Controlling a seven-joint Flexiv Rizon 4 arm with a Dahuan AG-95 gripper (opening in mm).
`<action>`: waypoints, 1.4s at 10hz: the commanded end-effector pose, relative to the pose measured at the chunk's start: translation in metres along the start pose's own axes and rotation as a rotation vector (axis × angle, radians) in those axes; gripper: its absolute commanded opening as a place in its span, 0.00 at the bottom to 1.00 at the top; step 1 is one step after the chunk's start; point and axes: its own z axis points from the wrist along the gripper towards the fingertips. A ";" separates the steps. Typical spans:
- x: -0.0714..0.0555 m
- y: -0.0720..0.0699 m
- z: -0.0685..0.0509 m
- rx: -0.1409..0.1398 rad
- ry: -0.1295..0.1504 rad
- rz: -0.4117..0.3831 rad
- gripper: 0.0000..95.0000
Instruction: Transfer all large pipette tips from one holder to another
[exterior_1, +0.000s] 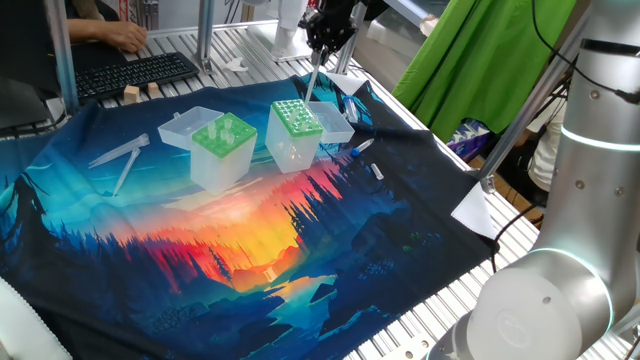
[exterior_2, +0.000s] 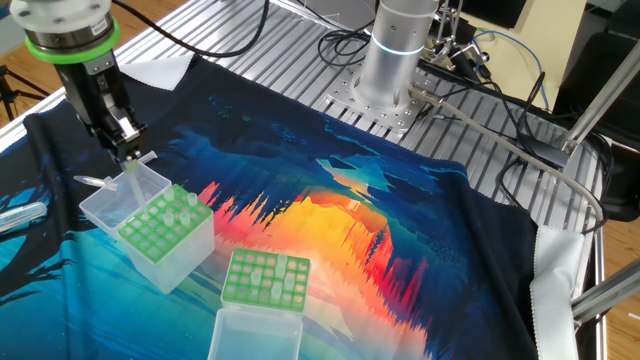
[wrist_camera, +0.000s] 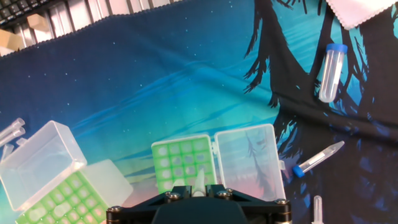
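Note:
My gripper (exterior_1: 318, 52) is shut on one large pipette tip (exterior_1: 314, 78), a clear cone hanging point down. It hovers over the far edge of the holder with the dotted darker-green top (exterior_1: 296, 120), next to that holder's open lid (exterior_1: 336, 122). The plain light-green holder (exterior_1: 222, 140) stands to its left with a few tips upright in it. From the other side, the gripper (exterior_2: 125, 150) holds the tip (exterior_2: 131, 176) above the dotted holder (exterior_2: 165, 235), and the plain holder (exterior_2: 265, 280) is nearer. In the hand view the tip (wrist_camera: 199, 180) sticks out between the fingers over the holder (wrist_camera: 183, 160).
Two capped tubes (wrist_camera: 330, 71) (wrist_camera: 317, 159) lie on the printed cloth to the right of the holders. Loose clear pipettes (exterior_1: 122, 155) lie to the left. A keyboard (exterior_1: 135, 72), a person's hand (exterior_1: 125, 35) and small wooden blocks (exterior_1: 140, 93) are at the back left.

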 end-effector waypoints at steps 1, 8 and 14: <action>0.001 0.001 0.004 0.000 -0.004 0.008 0.00; -0.005 0.014 0.030 -0.005 -0.022 0.018 0.00; -0.007 0.015 0.034 0.007 -0.011 0.037 0.20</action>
